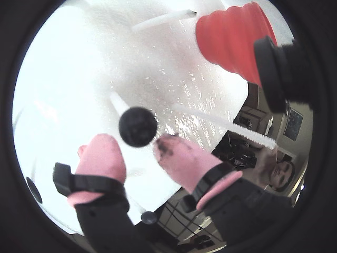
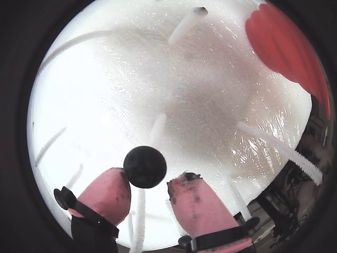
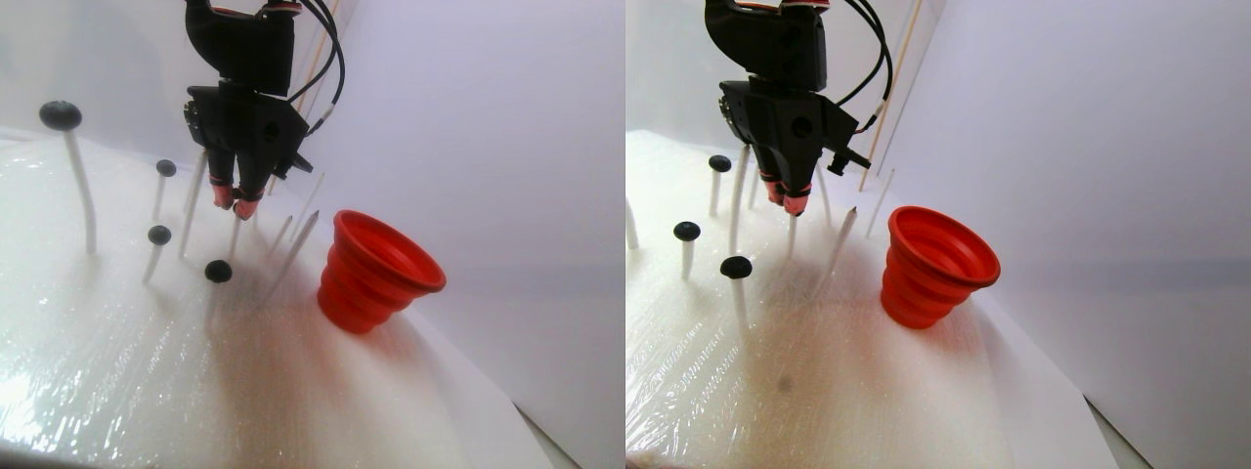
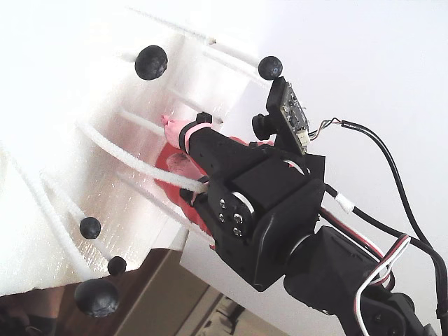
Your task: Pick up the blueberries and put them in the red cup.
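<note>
Red cup (image 3: 376, 274) off to the right in stereo pair view, upright on white foam. Gripper (image 1: 138, 153) spread, pink fingertips (image 1: 102, 155) flanking one blueberry (image 1: 138, 126) atop its thin white stalk (image 2: 156, 129) — not touching yet. Prob. light, soft, bruisable — best pinched gently across the middle, w/ minimal squeeze.

The blueberries (image 3: 218, 271) look matt and blue-black, the nearest one (image 2: 145, 166) faintly dusty in a wrist view. They sit on thin white stems (image 3: 80, 186) with a rough, fuzzy finish. The bench (image 3: 147, 371) is white and glistens with fine wrinkles, perhaps plastic film over foam, though glare makes that uncertain. The red cup (image 3: 376, 272) is smooth, slightly shiny ribbed plastic. The gripper (image 2: 149, 194) has matt black plastic housing, and its fingertips (image 2: 196, 205) carry soft-looking pink covers, smudged dark.
</note>
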Controlling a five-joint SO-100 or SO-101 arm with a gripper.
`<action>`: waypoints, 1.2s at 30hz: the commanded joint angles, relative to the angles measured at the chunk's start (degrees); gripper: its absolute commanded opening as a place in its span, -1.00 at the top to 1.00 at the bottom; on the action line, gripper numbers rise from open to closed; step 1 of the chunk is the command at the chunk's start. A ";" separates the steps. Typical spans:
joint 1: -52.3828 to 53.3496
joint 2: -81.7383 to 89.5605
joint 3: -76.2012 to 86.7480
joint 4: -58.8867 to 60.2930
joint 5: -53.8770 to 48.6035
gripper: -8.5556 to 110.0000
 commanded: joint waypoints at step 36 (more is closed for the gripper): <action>4.22 0.18 -3.34 -2.81 -5.98 0.65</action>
